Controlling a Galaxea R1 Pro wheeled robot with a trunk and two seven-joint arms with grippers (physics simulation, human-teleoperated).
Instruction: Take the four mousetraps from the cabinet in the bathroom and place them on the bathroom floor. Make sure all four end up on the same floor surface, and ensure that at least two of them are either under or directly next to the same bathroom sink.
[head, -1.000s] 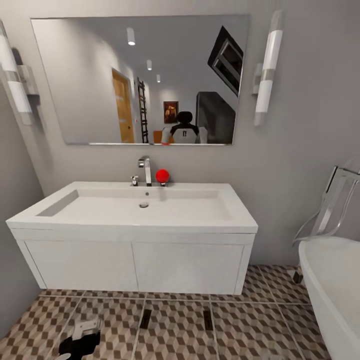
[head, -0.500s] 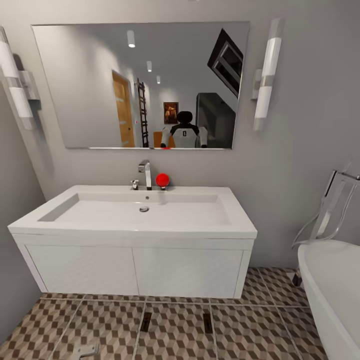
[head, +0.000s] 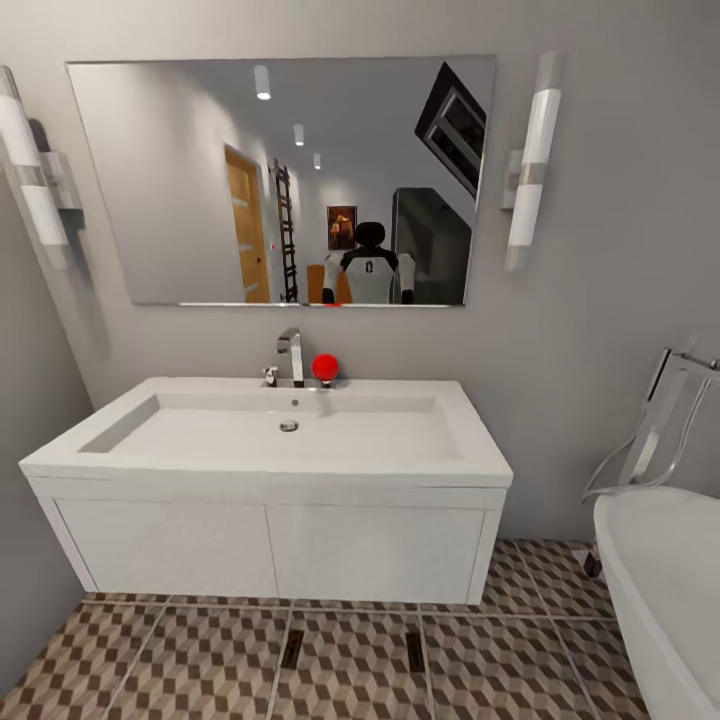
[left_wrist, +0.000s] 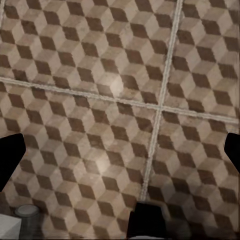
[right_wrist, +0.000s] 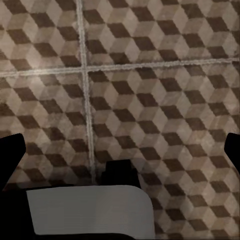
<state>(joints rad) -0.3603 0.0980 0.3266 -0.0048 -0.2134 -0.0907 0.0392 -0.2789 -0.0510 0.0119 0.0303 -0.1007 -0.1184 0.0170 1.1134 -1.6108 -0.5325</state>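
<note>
Two mousetraps (head: 292, 648) (head: 415, 651) lie flat on the bathroom floor (head: 200, 670), well apart, just in front of the sink (head: 280, 440), whose flat white front hangs clear of the cube-patterned tiles. The white bathtub (head: 660, 580) crowds the floor on the right. Both wrist views look down on tile; the left fingers (left_wrist: 11, 155) and right fingers (right_wrist: 11, 155) stand wide apart, empty.

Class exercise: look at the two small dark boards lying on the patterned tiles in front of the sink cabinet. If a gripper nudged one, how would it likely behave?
Each mousetrap lies flat on the floor, so it would probably slide, not roll or tip. Its thin, low profile suggests it is light and stiff. Lying flush on the tiles, its edges may be awkward to pinch.
</note>
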